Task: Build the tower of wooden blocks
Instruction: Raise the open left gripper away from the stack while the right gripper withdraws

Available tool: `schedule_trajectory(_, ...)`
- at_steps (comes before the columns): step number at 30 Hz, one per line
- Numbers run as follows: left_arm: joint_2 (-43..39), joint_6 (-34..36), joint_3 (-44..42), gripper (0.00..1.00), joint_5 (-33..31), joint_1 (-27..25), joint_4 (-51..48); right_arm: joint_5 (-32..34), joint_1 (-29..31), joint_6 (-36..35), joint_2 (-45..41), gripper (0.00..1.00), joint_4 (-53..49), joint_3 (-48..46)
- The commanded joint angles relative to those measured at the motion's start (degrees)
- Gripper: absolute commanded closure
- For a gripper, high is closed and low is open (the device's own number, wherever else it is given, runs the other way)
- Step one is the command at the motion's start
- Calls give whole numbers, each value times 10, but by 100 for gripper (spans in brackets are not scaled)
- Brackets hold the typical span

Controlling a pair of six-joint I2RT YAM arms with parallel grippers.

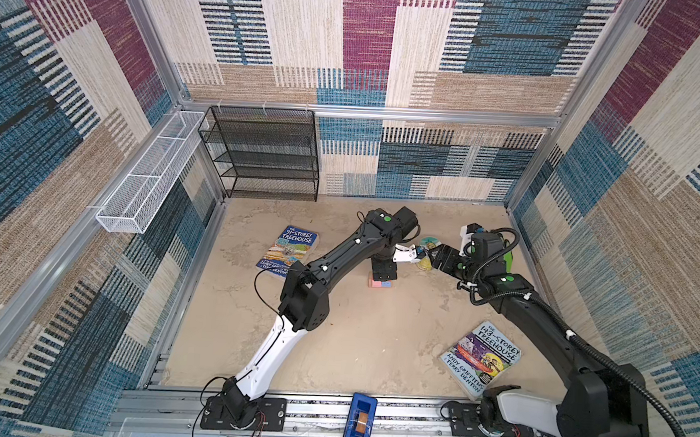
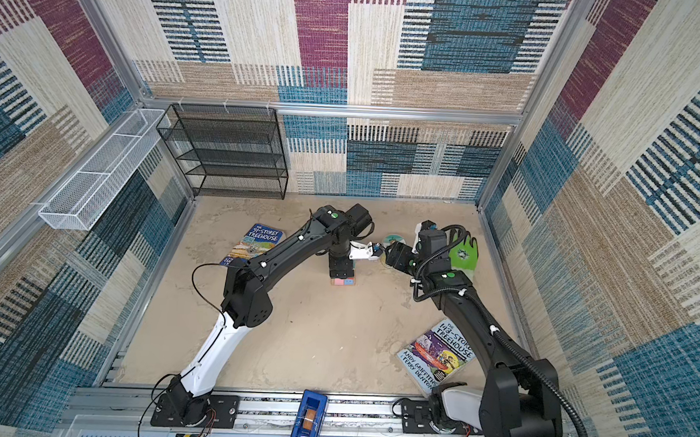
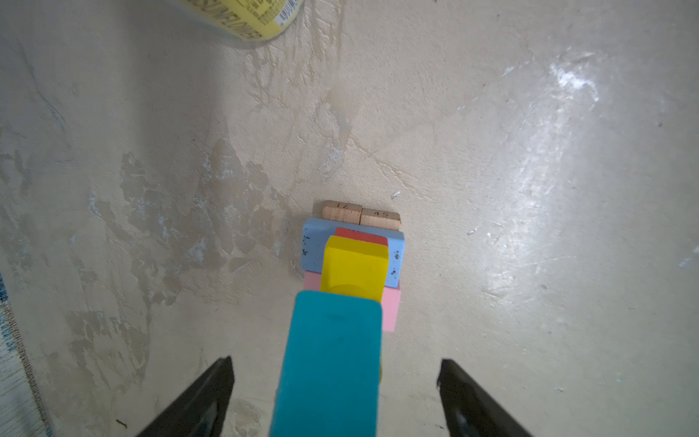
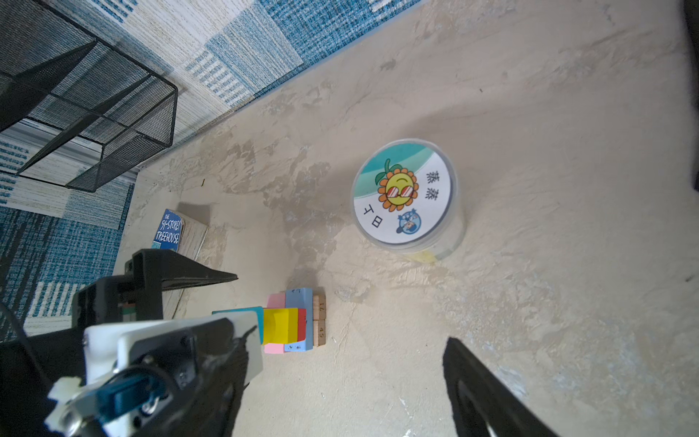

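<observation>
The tower (image 3: pixel 355 265) stands mid-table: two plain wood blocks (image 3: pixel 361 217) at the bottom, then blue (image 3: pixel 312 249) and pink (image 3: pixel 391 308), red (image 3: pixel 361 235), yellow, and a teal piece (image 3: pixel 333 359) on top. My left gripper (image 3: pixel 336 361) hangs straight over it, open, its fingers (image 3: pixel 221 389) clear of the teal piece on both sides. In both top views only the pink and blue base (image 1: pixel 379 283) (image 2: pixel 343 281) shows under that gripper (image 1: pixel 383 269). My right gripper (image 4: pixel 340 378) is open and empty, to the right of the tower (image 4: pixel 291 325), up beside the left wrist.
A yellow jar with a printed lid (image 4: pixel 404 196) stands just right of the tower. Two books (image 1: pixel 290 251) (image 1: pixel 481 358) lie on the table. A black mesh rack (image 1: pixel 265 152) is at the back left, and a green glove (image 2: pixel 463 251) at the right wall.
</observation>
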Motion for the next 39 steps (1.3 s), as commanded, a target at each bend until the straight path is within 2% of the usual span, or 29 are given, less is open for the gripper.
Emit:
schedule_trajectory(1,-10,-3,-3,1,7,0,4,-3,0,6,-6,18,14,-1)
schedule_trajectory(20,-70,-17,-60,1,21,-13,3,-7,0,15,-32,18,17,-12)
schedule_trajectory(39,-140,-46,-49,1,-28,-13,4,4,0,16,-103,15,-6,-6)
